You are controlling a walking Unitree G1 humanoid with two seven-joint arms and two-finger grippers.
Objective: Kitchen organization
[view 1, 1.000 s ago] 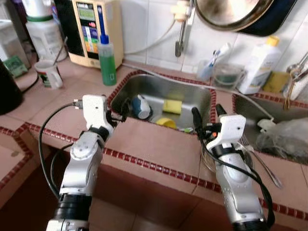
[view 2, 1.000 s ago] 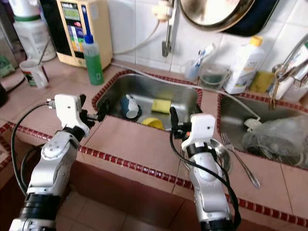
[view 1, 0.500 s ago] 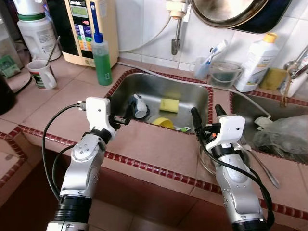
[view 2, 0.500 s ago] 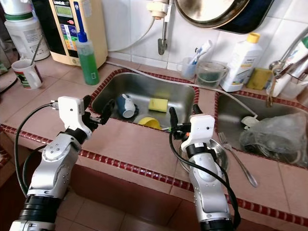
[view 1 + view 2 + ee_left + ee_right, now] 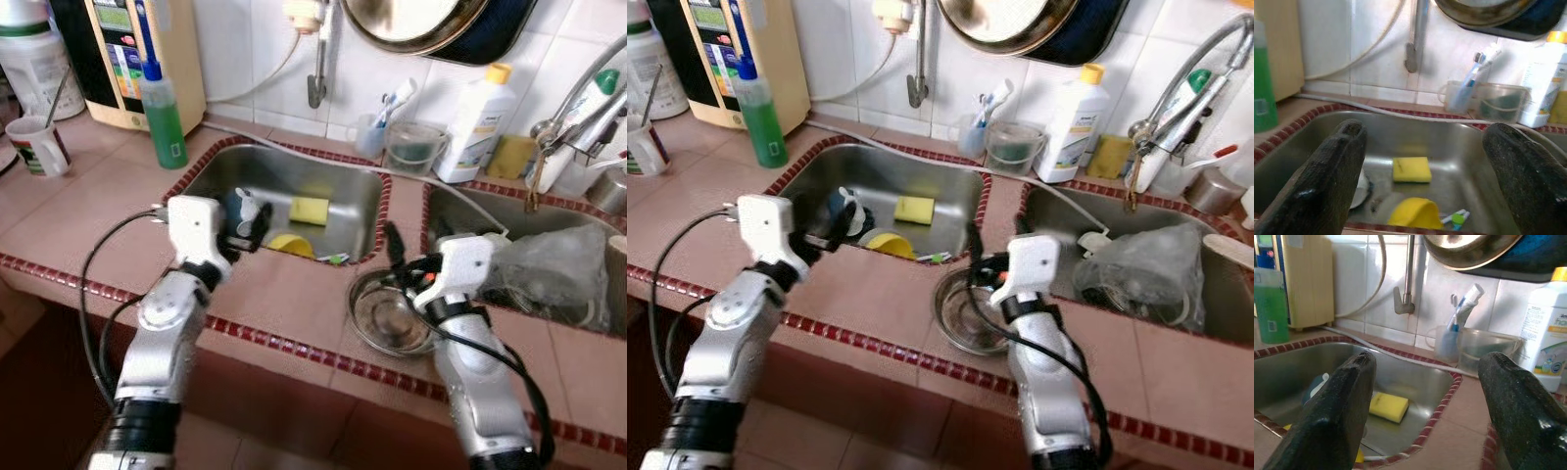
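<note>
Yellow sponge [image 5: 1411, 169] lies in sink [image 5: 343, 191]; bowl [image 5: 392, 318] beside it.

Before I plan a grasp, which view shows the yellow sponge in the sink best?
The left wrist view: the yellow sponge lies central and unobstructed. Both eye views show it small; in the right wrist view a finger partly hides it.

We see even, bright light, glare on the white wall tiles [image 5: 245, 44], and soft blur throughout.
</note>
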